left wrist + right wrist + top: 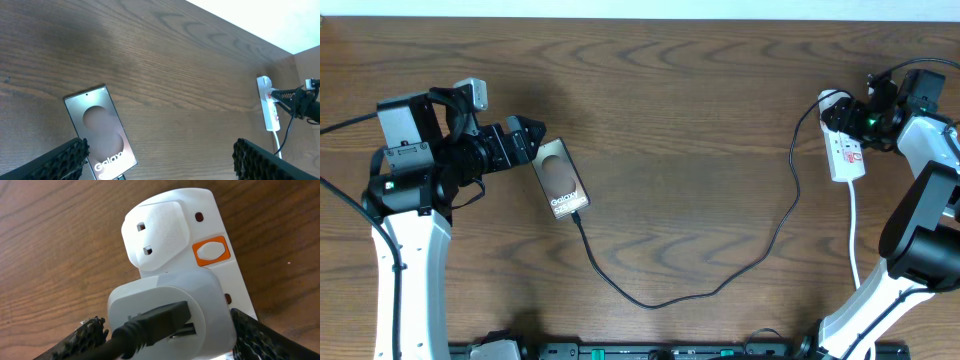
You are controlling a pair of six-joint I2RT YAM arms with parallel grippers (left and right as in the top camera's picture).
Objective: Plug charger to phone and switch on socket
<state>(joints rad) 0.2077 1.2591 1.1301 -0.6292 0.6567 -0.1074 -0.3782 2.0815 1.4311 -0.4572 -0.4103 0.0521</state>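
- You see the phone (561, 180) lying flat and slanted on the counter (680, 100), left of centre in the overhead view, lettering up.
- Your left tool (530, 143) hangs just beside the phone's upper end, its fingers (60, 161) wide apart and gripping nothing.
- The charger (720, 285) meets the phone's lower edge, loops toward bottom centre, then climbs to the socket (845, 150) at upper right.
- Your right tool (167, 325) sits over the socket, fingers apart, one on each side of the white adapter (165, 300) carrying the charger's black plug.
- An orange switch (212, 251) shows just above the adapter.
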